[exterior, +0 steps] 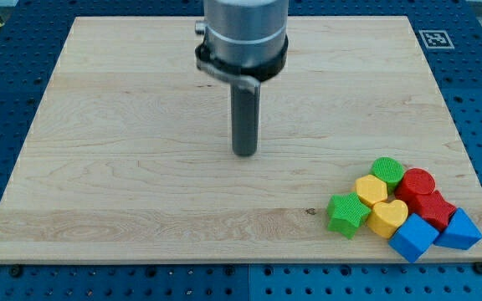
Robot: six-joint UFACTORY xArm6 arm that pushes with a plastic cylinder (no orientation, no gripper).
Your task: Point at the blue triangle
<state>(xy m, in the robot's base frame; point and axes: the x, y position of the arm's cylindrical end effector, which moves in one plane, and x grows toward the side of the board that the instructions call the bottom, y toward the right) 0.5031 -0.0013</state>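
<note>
The blue triangle lies at the far right of a block cluster near the board's bottom right corner. A blue cube sits just to its left. My tip is near the middle of the board, well up and to the view's left of the cluster, touching no block. The rest of the cluster holds a green star, a yellow heart, a yellow hexagon, a green round block, a red cylinder and a red block.
The wooden board rests on a blue perforated table. A printed marker tag lies off the board's top right corner. The cluster sits close to the board's right and bottom edges.
</note>
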